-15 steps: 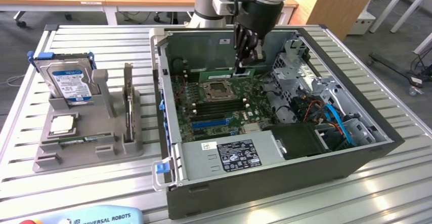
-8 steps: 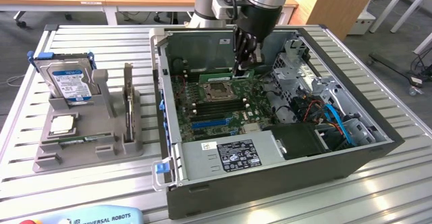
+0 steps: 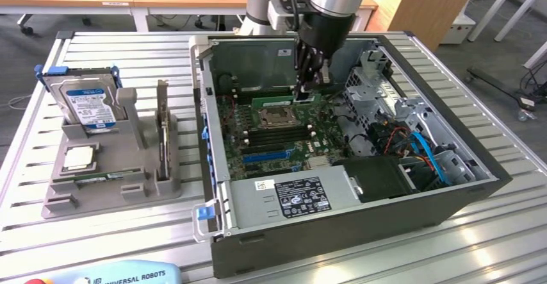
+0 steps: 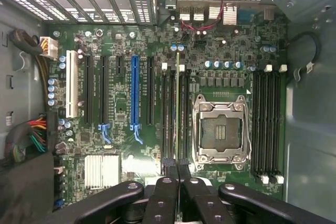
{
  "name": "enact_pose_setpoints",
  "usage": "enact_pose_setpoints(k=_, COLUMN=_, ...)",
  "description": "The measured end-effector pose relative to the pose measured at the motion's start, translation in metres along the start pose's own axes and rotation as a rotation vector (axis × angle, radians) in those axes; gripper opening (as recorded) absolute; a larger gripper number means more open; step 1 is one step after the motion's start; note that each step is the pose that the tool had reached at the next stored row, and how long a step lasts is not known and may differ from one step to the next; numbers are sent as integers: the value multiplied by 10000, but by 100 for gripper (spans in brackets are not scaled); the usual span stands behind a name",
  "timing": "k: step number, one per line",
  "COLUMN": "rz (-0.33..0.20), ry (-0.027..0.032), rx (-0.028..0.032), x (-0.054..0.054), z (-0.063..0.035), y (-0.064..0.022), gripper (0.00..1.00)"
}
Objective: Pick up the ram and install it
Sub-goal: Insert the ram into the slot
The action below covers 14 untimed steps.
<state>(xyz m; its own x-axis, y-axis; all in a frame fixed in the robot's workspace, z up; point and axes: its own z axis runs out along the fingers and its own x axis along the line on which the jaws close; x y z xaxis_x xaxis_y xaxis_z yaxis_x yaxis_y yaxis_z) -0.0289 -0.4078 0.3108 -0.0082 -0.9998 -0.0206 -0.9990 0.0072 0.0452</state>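
While the tool [image 4: 177,172] is gripping the ram [image 4: 177,103], jaws closed on it, the stick is standing on edge just beside the CPU socket [image 4: 220,129], running along the memory slots [image 4: 167,119] on that side. Judged step: installation is under way, pickup being done. Whether the ram is seating yet cannot be told. In my judgement the next move is calling for straight, even pressure into the slot, edge staying aligned.

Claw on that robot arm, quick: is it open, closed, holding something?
Claw: closed on the ram, a thin green stick held edge-on over the motherboard.
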Motion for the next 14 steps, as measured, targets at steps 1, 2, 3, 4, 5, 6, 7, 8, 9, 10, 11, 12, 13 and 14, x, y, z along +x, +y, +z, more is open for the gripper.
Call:
enact_pose_setpoints(k=1, rz=1, ry=-1, rx=0, x=0, z=12, y=-1, gripper=12)
enact_pose_setpoints(k=2, rz=1, ry=-1, rx=0, x=0, z=23, y=-1, gripper=12)
enact_pose_setpoints(k=3, rz=2, ry=-1, rx=0, x=0, z=34, y=-2, gripper=12)
enact_pose_setpoints(k=4, rz=3, ry=-1, rx=0, x=1, z=45, y=-2, gripper=12)
enact_pose_setpoints(k=5, rz=3, ry=-1, rx=0, x=1, z=56, y=-3, gripper=12)
enact_pose_setpoints(k=6, rz=4, ry=-1, rx=0, x=1, z=66, y=-3, gripper=12)
enact_pose_setpoints(k=7, rz=4, ry=-1, rx=0, x=1, z=76, y=-3, gripper=12)
enact_pose_setpoints(k=8, rz=3, ry=-1, rx=0, x=1, z=85, y=-4, gripper=12)
enact_pose_setpoints(k=9, rz=3, ry=-2, rx=1, x=2, z=95, y=-4, gripper=12)
enact_pose_setpoints(k=10, rz=4, ry=-1, rx=0, x=2, z=103, y=-5, gripper=12)
enact_pose_setpoints(k=11, rz=4, ry=-1, rx=0, x=2, z=112, y=-5, gripper=12)
enact_pose_setpoints(k=12, rz=4, ry=-1, rx=0, x=2, z=121, y=-6, gripper=12)
enact_pose_setpoints(k=13, rz=4, ry=-1, rx=0, x=3, z=130, y=-6, gripper=12)
enact_pose_setpoints(k=14, rz=4, ry=-1, rx=0, x=3, z=137, y=-6, gripper=12)
